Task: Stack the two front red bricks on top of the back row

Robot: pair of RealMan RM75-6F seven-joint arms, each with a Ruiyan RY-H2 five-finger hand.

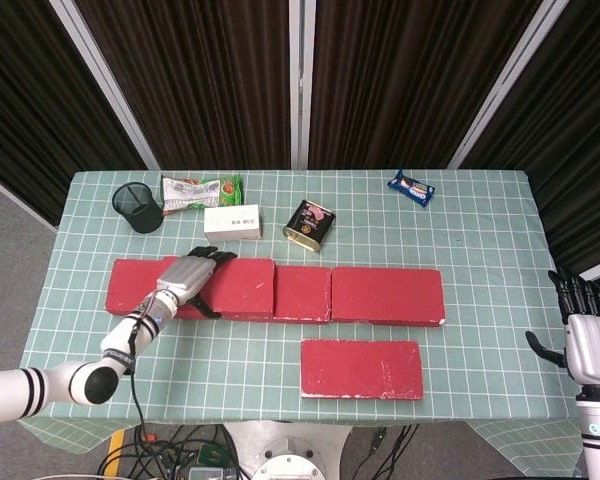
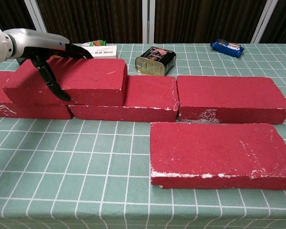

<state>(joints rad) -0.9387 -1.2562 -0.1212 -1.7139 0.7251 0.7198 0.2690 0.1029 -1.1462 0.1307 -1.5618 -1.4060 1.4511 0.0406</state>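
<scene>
A red brick (image 1: 238, 286) (image 2: 83, 81) lies flat on top of the back row, across the seam of the left brick (image 1: 128, 286) and the middle brick (image 1: 303, 293). My left hand (image 1: 186, 279) (image 2: 42, 46) grips its left end, fingers over the top and thumb down the front face. The right back brick (image 1: 388, 295) (image 2: 229, 98) carries nothing. Another red brick (image 1: 361, 368) (image 2: 221, 152) lies alone on the table in front. My right hand (image 1: 588, 345) hangs off the table's right edge, fingers spread, holding nothing.
Behind the bricks stand a black mesh cup (image 1: 138, 208), a green snack packet (image 1: 201, 190), a white box (image 1: 232, 222) and a tin can (image 1: 310, 224) (image 2: 155, 60). A blue packet (image 1: 411, 187) (image 2: 227, 47) lies at the back right.
</scene>
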